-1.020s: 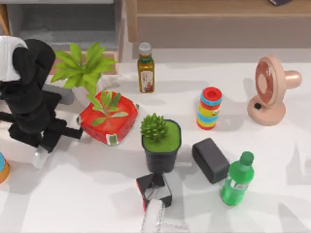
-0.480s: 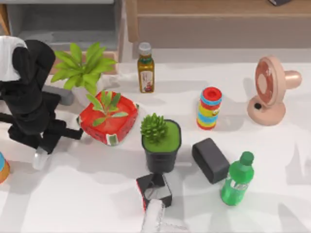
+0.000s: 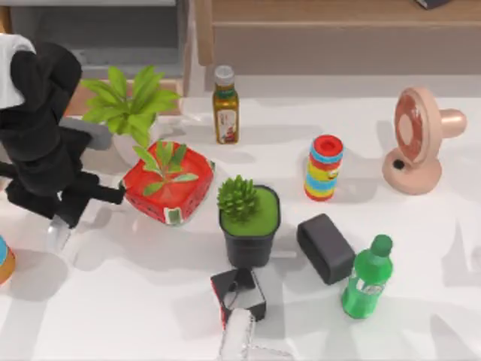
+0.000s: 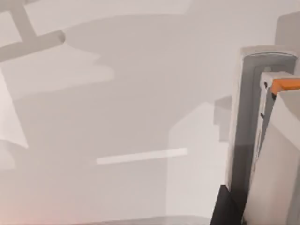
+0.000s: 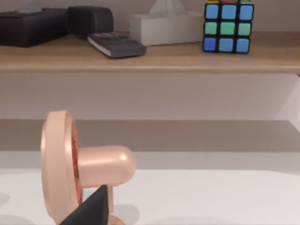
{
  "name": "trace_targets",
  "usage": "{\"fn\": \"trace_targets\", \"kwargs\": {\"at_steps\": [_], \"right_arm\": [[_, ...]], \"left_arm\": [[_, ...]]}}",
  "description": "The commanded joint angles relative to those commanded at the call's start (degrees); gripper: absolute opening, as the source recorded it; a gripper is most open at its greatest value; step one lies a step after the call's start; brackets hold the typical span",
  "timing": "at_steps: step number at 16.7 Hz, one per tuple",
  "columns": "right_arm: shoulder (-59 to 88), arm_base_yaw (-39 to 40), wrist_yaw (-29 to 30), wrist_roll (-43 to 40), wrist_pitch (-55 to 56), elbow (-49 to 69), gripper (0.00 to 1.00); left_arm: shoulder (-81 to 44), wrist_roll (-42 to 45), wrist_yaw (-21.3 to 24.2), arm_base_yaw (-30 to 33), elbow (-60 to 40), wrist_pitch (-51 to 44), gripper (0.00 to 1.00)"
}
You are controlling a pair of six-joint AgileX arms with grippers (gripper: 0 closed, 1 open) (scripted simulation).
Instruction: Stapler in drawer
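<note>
Left pincer [image 3: 57, 235] hung at the tabletop's [image 3: 135, 301] left side, pinching the stapler [image 3: 58, 236], which pointed down from its tips, lifted off the surface. The drawer [image 3: 98, 45] stood open beyond the arm at the far left; a red planter [image 3: 167, 183] sat just to the pincer's right. Right pincer's state: cannot tell; its wrist camera faced a pink fan [image 5: 75, 166].

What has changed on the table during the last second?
The left arm's pincer, holding the white stapler, moved toward the top view's upper left, nearer the drawer. The plants, bottles and fan stayed where they were.
</note>
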State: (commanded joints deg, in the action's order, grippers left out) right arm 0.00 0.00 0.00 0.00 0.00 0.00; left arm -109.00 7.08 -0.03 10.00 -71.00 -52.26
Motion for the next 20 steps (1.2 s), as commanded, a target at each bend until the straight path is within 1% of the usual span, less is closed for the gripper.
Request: {"fn": "trace_targets", "kwargs": {"at_steps": [6, 8, 10, 12, 14, 17, 20], "right_arm": [[0.0, 0.0, 0.0, 0.0, 0.0, 0.0, 1.0], [0.0, 0.0, 0.0, 0.0, 0.0, 0.0, 1.0], [0.0, 0.0, 0.0, 0.0, 0.0, 0.0, 1.0], [0.0, 0.0, 0.0, 0.0, 0.0, 0.0, 1.0], [0.0, 0.0, 0.0, 0.0, 0.0, 0.0, 1.0], [0.0, 0.0, 0.0, 0.0, 0.0, 0.0, 1.0], [0.0, 0.0, 0.0, 0.0, 0.0, 0.0, 1.0]], "left_arm": [[-0.3, 0.0, -0.1, -0.1, -0.2, 0.1, 0.0], [0.6, 0.1, 0.9, 0.1, -1.0, -1.5, 0.0], [2.3, 0.1, 2.8, -0.1, -3.5, -4.5, 0.0], [3.9, 0.1, 5.1, -1.4, -7.8, -8.0, 0.0], [4.8, 0.1, 7.3, -4.0, -13.7, -11.5, 0.0], [3.3, 0.1, 9.6, -9.4, -24.5, -16.0, 0.0], [-2.2, 0.6, 10.3, -15.9, -36.0, -19.0, 0.0]]}}
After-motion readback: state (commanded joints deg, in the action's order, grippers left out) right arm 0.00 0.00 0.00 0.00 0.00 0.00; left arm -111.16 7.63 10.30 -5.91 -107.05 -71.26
